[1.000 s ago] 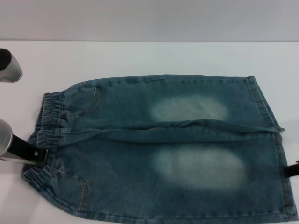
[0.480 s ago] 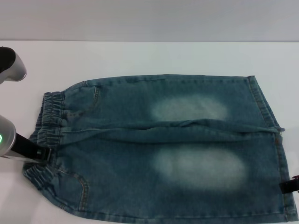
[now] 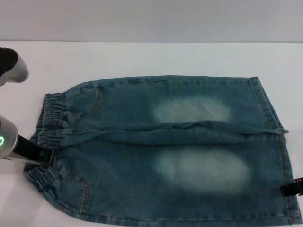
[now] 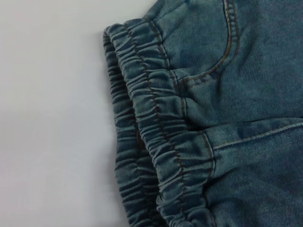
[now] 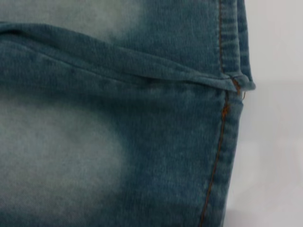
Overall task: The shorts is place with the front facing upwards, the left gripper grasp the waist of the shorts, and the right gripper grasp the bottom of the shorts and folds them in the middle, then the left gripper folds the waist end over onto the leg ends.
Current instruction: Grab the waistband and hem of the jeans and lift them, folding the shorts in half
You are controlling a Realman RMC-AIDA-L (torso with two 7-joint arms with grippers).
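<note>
The shorts (image 3: 165,146) were laid flat, front up, on the white tabletop (image 3: 142,56), waistband (image 3: 49,137) to the robot's left, hems (image 3: 279,156) to its right. The left hand (image 3: 45,156) was seen at the waistband's edge, the right hand (image 3: 292,187) at the hem; whether either was spread or pinching could not be told. Both layers should be caught squarely before any lift is attempted.
</note>
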